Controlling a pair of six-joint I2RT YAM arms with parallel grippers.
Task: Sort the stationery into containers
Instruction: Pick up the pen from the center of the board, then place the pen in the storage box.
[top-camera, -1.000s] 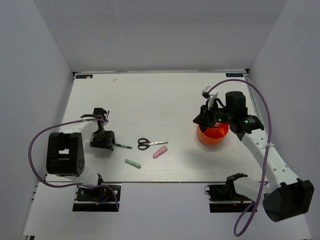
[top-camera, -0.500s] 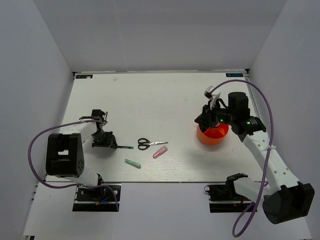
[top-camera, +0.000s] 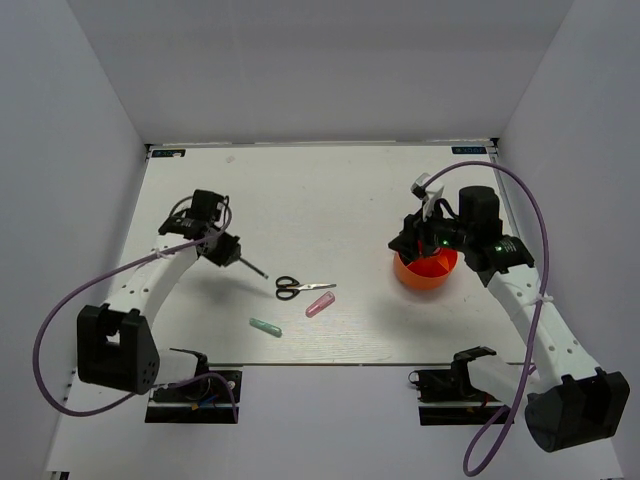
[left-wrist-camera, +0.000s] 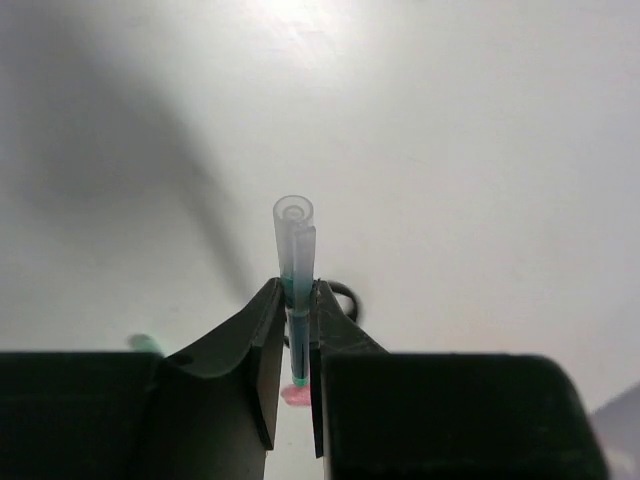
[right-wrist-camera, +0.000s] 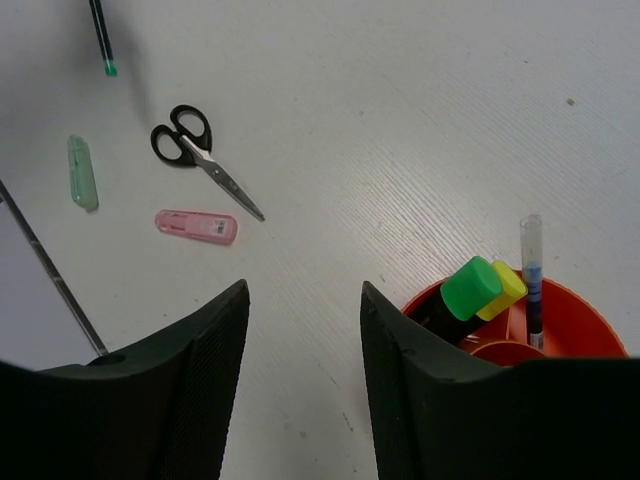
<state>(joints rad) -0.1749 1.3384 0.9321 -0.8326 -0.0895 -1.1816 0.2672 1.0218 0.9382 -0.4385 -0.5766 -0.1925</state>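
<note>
A: From above, where do things stand?
B: The left gripper (top-camera: 231, 255) hangs toward the table's (top-camera: 320, 190) left edge. It is clamped on a thin pen (top-camera: 254, 269) that slants down at the scissors (top-camera: 300, 288). The orange cup (top-camera: 425, 272) sits by the right edge. The right gripper (top-camera: 412, 244) hangs high over it and covers part of its rim, and I cannot read that gripper's jaws here.
A: The left wrist camera?
B: Both fingers (left-wrist-camera: 250, 350) pinch the pen's barrel, which sticks out long beyond them. The scissors show only as a loop behind one finger, and the cup is out of frame.
A: Right wrist?
B: Its fingers (right-wrist-camera: 190, 380) are partly open with nothing between them. The cup, cut off by the lower edge, holds a green-capped marker (right-wrist-camera: 472, 288), a yellow-capped marker (right-wrist-camera: 510, 282) and another pen (right-wrist-camera: 531, 270). A pink stick (right-wrist-camera: 197, 226) and a teal stick (right-wrist-camera: 82, 172) lie by the scissors.
A: The risk?
B: So narrow a pinch may let the pen swivel or drop in transit. The right arm crowding the cup invites a clash.
</note>
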